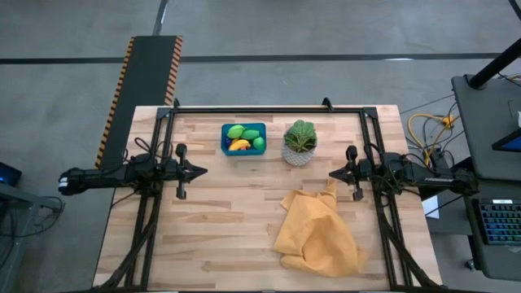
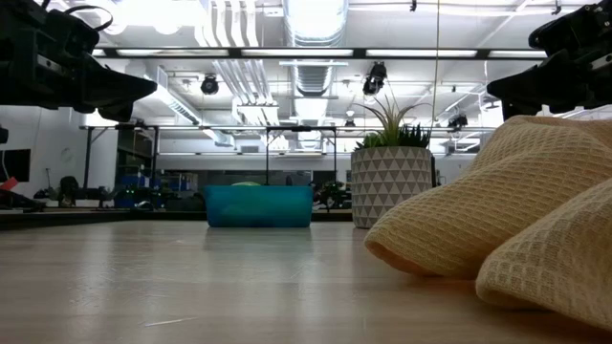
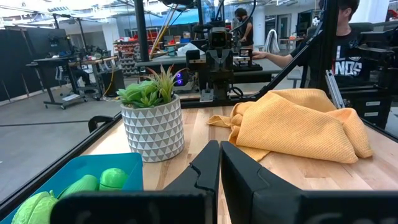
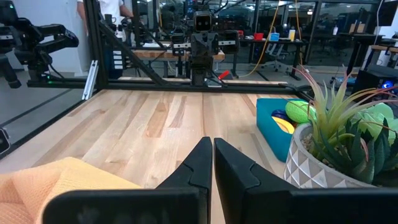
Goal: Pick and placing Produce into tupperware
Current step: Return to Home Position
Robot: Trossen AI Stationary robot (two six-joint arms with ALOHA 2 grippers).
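The teal-blue tupperware (image 1: 243,138) stands on the table's far middle, seen low in the low view (image 2: 258,205). Inside it lie green pieces (image 1: 243,133) and the yellow banana (image 1: 239,146); the right wrist view shows a green piece (image 4: 300,111), the banana (image 4: 284,125) and something dark purple. My left gripper (image 1: 202,172) hovers shut above the table's left side, empty. My right gripper (image 1: 332,173) hovers shut on the right side, beside the cloth, empty. Both point toward the table's middle.
A leafy plant in a white patterned pot (image 1: 299,144) stands right of the tupperware. A crumpled yellow-orange cloth (image 1: 317,232) lies on the right near part of the table. A black frame (image 1: 269,109) rims the table. People stand in the room beyond (image 3: 339,37).
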